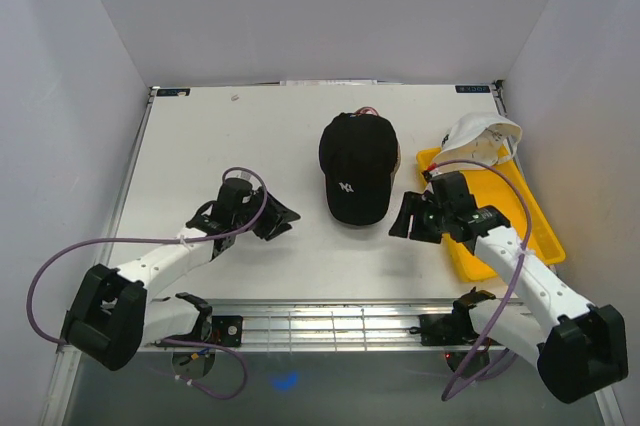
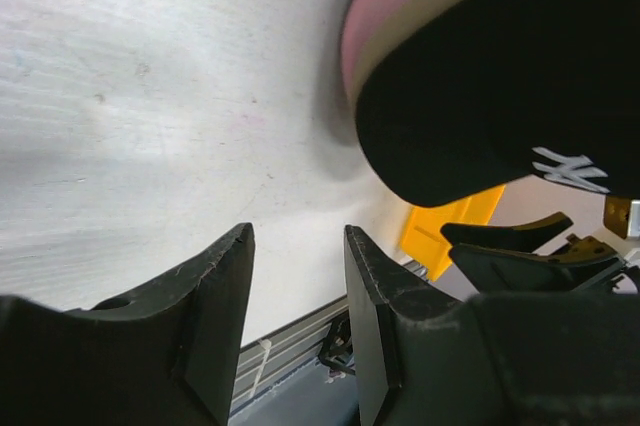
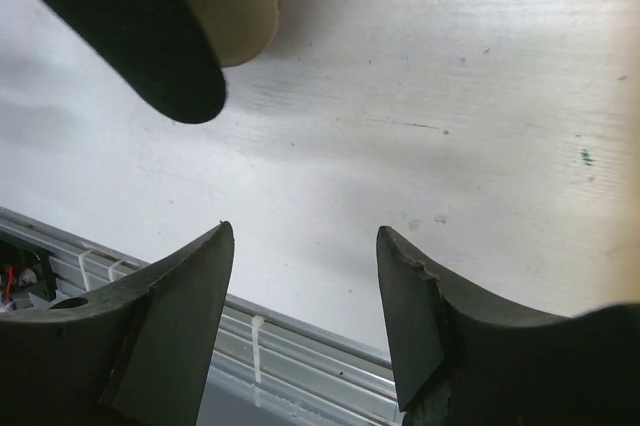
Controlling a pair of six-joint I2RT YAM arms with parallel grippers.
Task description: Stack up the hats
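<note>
A black cap (image 1: 357, 161) with a white NY logo tops a stack at the middle of the worktop (image 1: 230, 136), crown up, its curved brim pointing at the near edge. Under its brim show the brims of a tan cap (image 3: 235, 6) and a pink cap (image 2: 385, 11). A white cap (image 1: 480, 136) lies apart, tilted, near the far right corner.

I work at a white table (image 1: 230, 136) shut in by plain pale walls (image 1: 320, 6) along its far, left and right edges. A slotted metal rail (image 1: 320, 324) lines its near edge. The light is soft and even.
</note>
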